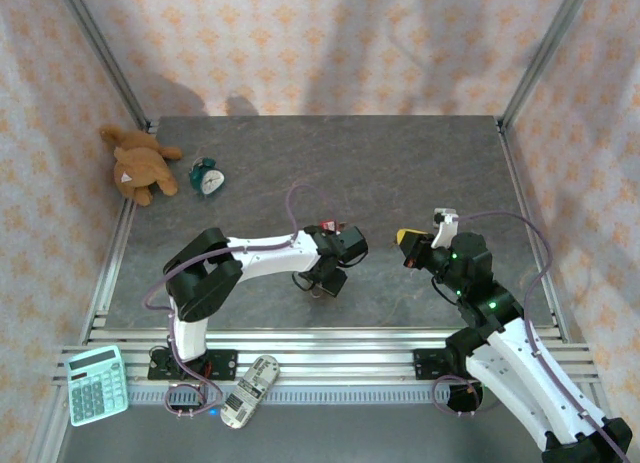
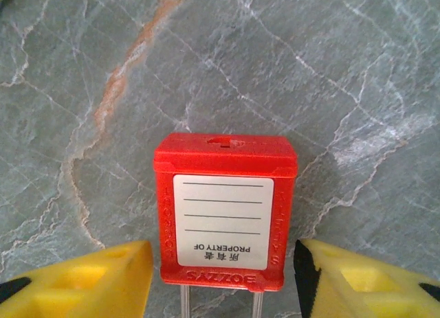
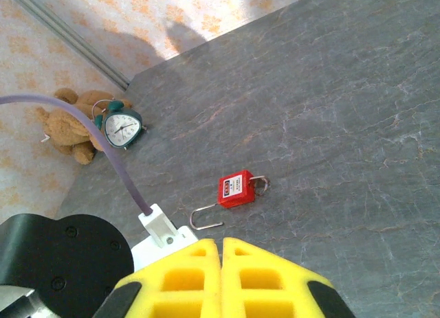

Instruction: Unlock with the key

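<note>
A red padlock [image 2: 223, 215] with a white "PROPERTY OF" label lies on the marble tabletop in the left wrist view, its two shackle legs running toward the camera. My left gripper [image 2: 223, 280] straddles it, open, with a gap between each yellow finger [image 2: 103, 280] and the lock body. In the top view that gripper [image 1: 325, 281] points down at mid-table. Another red padlock [image 3: 236, 188] lies beyond it, shackle [image 3: 206, 218] swung open, a key ring [image 3: 260, 184] at its far end; it also appears as a padlock [image 1: 328, 226] beside the left wrist. My right gripper [image 3: 221, 246] is shut and empty, the same gripper [image 1: 408, 239] hovering right of centre.
A brown teddy bear [image 1: 140, 168] and a green alarm clock [image 1: 208, 178] sit at the back left. A calculator [image 1: 96, 385] and a remote [image 1: 250, 390] lie on the near rail. Papered walls ring the table. The left arm's black joint [image 3: 55, 256] is close to my right gripper.
</note>
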Controlling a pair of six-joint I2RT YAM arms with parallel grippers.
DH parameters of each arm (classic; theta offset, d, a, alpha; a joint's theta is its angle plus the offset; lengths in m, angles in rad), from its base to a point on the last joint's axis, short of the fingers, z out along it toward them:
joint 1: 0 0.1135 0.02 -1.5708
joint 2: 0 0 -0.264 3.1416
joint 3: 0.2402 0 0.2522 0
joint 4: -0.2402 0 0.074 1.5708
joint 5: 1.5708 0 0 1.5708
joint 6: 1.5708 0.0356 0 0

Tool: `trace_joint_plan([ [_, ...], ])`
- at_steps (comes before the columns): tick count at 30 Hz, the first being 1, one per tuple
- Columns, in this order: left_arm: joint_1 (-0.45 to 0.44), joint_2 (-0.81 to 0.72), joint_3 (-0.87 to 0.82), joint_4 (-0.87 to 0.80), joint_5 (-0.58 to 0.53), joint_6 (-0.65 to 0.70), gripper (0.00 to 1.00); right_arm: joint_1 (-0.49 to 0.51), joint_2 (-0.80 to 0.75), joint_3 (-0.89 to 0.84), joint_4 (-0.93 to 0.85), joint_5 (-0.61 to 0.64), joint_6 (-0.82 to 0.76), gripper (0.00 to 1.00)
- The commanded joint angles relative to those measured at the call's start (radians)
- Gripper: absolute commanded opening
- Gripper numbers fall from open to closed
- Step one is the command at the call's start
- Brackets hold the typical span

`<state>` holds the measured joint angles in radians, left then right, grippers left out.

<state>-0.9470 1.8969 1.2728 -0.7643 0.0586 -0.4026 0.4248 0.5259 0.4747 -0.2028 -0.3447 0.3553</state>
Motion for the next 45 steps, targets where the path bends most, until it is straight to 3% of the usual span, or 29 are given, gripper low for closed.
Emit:
trace_joint_plan([
  [1,0.014,0.042,0.011,-0.038,0.033,0.043,0.57,0.002,-0.011,0.010,0.008,0.001,0.003,0.02],
  [12,0.031,0.072,0.018,-0.034,0.024,0.077,0.43,0.002,-0.016,0.010,0.003,0.000,0.002,0.02],
  [17,0.031,-0.007,-0.013,0.013,-0.039,0.086,0.39,0.003,-0.019,0.005,0.012,-0.011,0.008,0.02],
  [27,0.030,-0.365,-0.261,0.422,-0.054,0.124,0.35,0.003,0.016,0.014,0.049,-0.040,0.023,0.02],
  [34,-0.006,-0.575,-0.536,0.876,-0.045,0.180,0.31,0.014,0.057,0.049,0.116,-0.097,0.056,0.02],
  [37,-0.043,-0.614,-0.607,0.998,-0.101,0.240,0.31,0.031,0.089,0.073,0.142,-0.111,0.066,0.02],
  [45,-0.117,-0.631,-0.670,1.132,-0.174,0.386,0.32,0.105,0.146,0.092,0.227,-0.128,0.064,0.01],
])
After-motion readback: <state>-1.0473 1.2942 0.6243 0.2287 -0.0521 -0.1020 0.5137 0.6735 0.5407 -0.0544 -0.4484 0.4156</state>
